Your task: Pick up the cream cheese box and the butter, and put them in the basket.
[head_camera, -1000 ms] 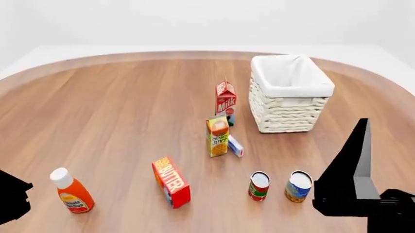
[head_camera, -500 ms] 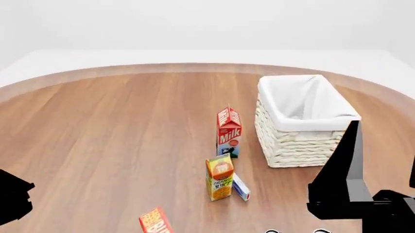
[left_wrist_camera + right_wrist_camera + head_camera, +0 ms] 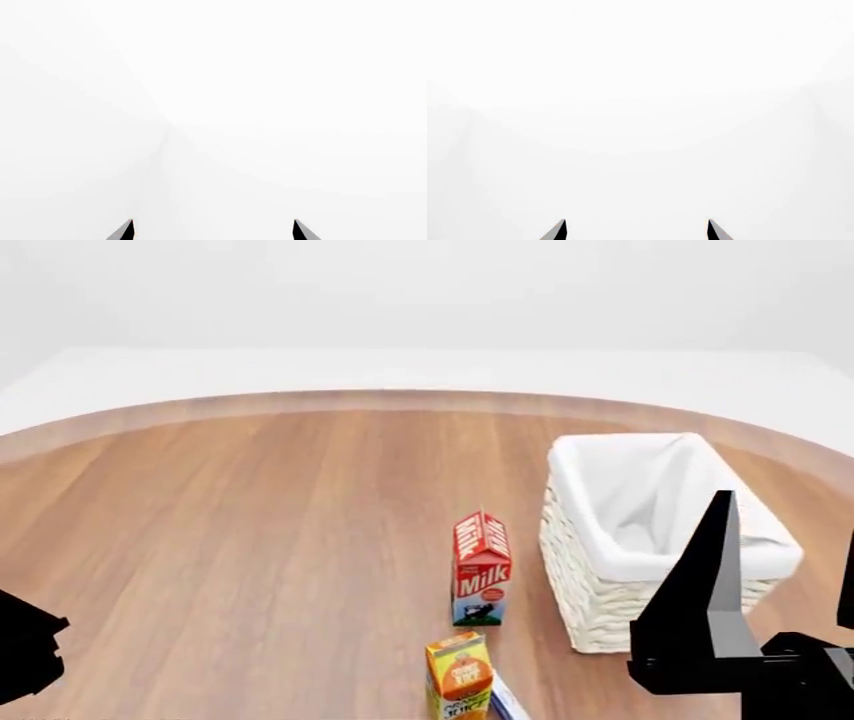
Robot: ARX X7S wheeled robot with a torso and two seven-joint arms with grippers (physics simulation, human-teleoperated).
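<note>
Basket [image 3: 627, 570] beside milk carton [image 3: 481, 568], wood clear leftward — both claws apparently open, empty.

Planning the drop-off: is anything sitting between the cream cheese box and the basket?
Nothing visible does. Only a sliver of the cream cheese box shows at the head view's bottom edge, beside the orange juice carton; bare wood lies between it and the basket. The milk carton stands off to the side.

Milk carton [image 3: 481, 568] beside basket [image 3: 603, 602]
</note>
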